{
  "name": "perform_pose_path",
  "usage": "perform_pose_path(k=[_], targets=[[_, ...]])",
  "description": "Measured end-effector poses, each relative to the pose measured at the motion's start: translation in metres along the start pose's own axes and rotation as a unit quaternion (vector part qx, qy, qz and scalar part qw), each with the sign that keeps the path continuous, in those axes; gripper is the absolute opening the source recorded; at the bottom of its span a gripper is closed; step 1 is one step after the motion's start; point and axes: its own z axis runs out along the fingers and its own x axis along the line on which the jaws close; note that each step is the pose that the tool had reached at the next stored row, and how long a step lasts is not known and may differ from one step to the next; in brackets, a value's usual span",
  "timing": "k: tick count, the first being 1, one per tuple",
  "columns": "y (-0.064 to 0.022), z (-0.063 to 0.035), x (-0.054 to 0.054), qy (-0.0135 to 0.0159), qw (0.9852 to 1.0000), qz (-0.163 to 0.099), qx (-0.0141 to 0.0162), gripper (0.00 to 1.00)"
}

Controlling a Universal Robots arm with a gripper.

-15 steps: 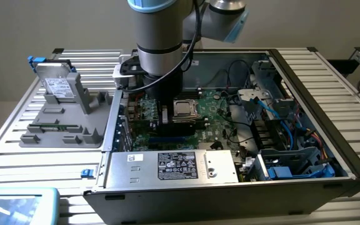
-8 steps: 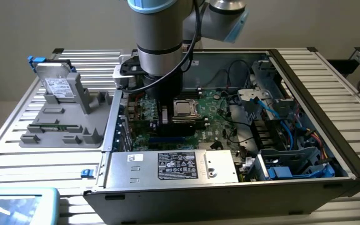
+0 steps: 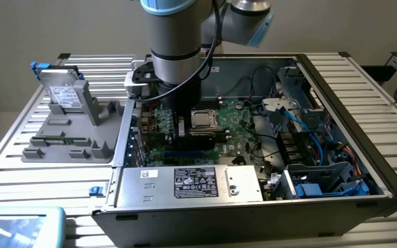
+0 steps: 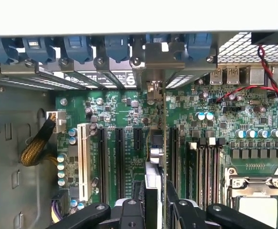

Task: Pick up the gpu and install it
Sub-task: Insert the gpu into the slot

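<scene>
In the wrist view I see the gpu (image 4: 158,143) edge-on, standing upright between my black fingers (image 4: 129,212). Its silver end bracket (image 4: 154,88) reaches up to the case's rear slot openings. The card's lower edge lies along a black expansion slot on the green motherboard (image 4: 210,119); whether it is seated I cannot tell. My gripper (image 4: 157,212) is shut on the card. In the exterior view the gripper (image 3: 184,129) is lowered into the open computer case (image 3: 336,82), over the motherboard beside the CPU socket (image 3: 204,120).
A grey fixture (image 3: 67,150) at the exterior view's left carries a silver hard drive (image 3: 66,95) and a narrow green memory stick (image 3: 60,139). The power supply (image 3: 192,183) fills the case's front. Blue cables and drive bays (image 3: 322,181) crowd the right. Blue slot latches (image 4: 77,47) line the rear.
</scene>
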Motion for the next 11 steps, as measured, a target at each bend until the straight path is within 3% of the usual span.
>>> perform_pose_path(k=[11], targets=[[0.0002,0.0022,-0.0009,0.0002,1.0000,0.000,0.0002,0.28]])
